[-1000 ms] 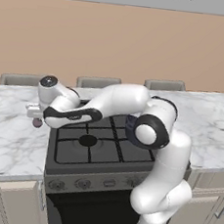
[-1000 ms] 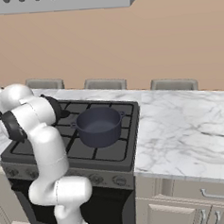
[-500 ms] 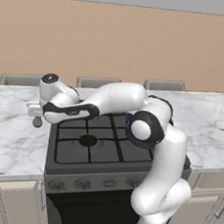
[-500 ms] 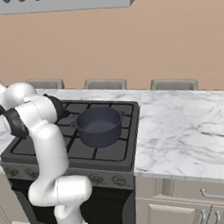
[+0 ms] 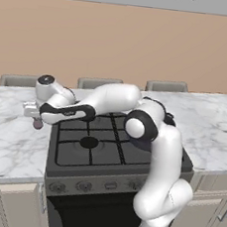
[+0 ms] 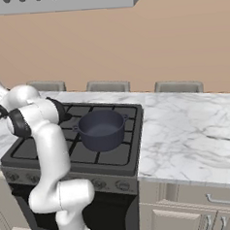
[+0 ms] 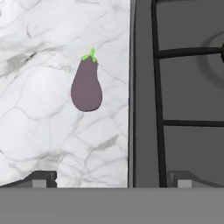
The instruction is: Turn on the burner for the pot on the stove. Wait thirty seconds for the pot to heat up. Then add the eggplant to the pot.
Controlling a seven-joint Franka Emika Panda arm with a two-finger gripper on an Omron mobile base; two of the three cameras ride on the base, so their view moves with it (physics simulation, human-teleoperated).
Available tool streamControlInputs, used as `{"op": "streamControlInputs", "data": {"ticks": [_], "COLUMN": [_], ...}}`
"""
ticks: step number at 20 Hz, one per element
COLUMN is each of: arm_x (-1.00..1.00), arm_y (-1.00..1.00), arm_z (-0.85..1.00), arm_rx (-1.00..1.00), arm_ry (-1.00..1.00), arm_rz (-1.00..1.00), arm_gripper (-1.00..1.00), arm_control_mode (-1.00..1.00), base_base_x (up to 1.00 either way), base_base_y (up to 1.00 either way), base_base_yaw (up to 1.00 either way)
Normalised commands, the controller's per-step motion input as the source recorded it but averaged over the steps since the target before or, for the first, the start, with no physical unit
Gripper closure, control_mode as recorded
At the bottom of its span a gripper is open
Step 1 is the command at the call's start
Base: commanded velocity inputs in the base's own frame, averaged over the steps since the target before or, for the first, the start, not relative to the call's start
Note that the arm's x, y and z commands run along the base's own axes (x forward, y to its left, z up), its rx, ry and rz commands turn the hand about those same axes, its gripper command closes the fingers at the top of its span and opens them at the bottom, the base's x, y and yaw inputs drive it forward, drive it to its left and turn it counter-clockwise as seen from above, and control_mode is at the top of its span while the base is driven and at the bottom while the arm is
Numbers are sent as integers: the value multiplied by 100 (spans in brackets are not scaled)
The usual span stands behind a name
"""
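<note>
Marble counter [image 7: 43, 52]: arm has shifted over eggplant [image 7: 86, 85].

White marble counter [image 7: 39, 140] carries the eggplant [image 7: 86, 85], just beside the stove [image 7: 183, 87]

wall [image 6: 180, 39]: plain tan | counter [image 6: 195, 126]: white marble | cabinets [image 6: 201, 213]: beige, handled | hood [image 6: 60, 1]: grey

Purple eggplant [image 7: 86, 87] — green cap — white-veined marble counter [image 7: 39, 57].
</note>
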Motion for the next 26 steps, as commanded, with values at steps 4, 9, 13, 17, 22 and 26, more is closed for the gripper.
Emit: {"op": "streamControlInputs", "data": {"ticks": [4,9,13,17,22,26], "arm_x": [16,11,26,33,40,38], "arm_y": [13,0,7,12,18,20], "arm_z": [-14,-33,-27,-15,-10,-15], "arm_rx": [0,0,-3,-2,0,0], "arm_ry": [0,0,0,0,0,0], "arm_rz": [0,0,0,0,3,2], "arm_gripper": [-100,-100,-100,-100,-100,-100], "arm_control_mode": [-100,-100,-100,-100,-100,-100], "base_base_x": [0,0,0,0,0,0], "base_base_y": [0,0,0,0,0,0], "base_base_yaw": [0,0,0,0,0,0]}}
